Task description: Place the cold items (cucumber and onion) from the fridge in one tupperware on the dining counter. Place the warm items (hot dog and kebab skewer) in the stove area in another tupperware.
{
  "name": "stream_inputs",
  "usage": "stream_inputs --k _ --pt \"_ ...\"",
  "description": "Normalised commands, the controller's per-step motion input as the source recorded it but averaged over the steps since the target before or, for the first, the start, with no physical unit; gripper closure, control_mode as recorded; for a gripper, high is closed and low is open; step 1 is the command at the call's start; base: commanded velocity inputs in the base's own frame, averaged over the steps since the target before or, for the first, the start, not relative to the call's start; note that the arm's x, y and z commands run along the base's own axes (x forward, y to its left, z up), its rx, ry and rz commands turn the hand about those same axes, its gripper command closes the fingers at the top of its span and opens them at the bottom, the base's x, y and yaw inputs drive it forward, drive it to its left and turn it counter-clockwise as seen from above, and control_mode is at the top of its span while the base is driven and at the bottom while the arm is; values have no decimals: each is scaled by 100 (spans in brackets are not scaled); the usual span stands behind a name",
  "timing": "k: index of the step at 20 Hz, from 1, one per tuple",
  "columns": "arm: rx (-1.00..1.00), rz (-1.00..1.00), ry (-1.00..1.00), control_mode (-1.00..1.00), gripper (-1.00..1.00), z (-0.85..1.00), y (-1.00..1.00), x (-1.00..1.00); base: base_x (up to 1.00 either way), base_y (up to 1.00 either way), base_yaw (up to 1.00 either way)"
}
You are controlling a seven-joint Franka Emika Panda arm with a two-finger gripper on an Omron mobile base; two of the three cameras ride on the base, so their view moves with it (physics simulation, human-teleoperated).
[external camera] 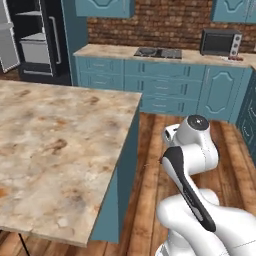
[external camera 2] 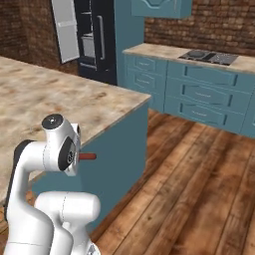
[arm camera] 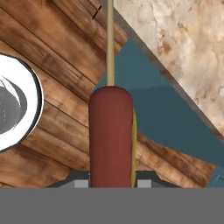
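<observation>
- The end effector (arm camera: 111,183) was closed on a kebab skewer (arm camera: 111,135), its fingertips pinching the dark red meat from both sides.
- The meat ran straight out ahead of the end effector, with a thin wooden stick (arm camera: 110,43) reaching further on.
- The red tip (external camera 2: 87,156) poked out beside the arm's wrist.
- Beyond the skewer lay the plank floor (arm camera: 52,52) and the corner of the marbled surface (arm camera: 175,39) on its teal base.
</observation>
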Motion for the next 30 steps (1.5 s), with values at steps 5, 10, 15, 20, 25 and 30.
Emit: stream_inputs --k 5,10,15,20,25,30 --pt "0 0 0 100 100 0 0 0 -100 51 2" --pt "0 0 0 100 100 0 0 0 -98 94 -5" --pt "0 0 0 100 100 0 0 0 -66 100 -24" --pt "0 0 0 100 100 0 0 0 -30 100 -25" --pt "0 0 0 100 100 0 0 0 10 100 -18" --pt "0 0 0 100 100 0 0 0 0 100 -24"
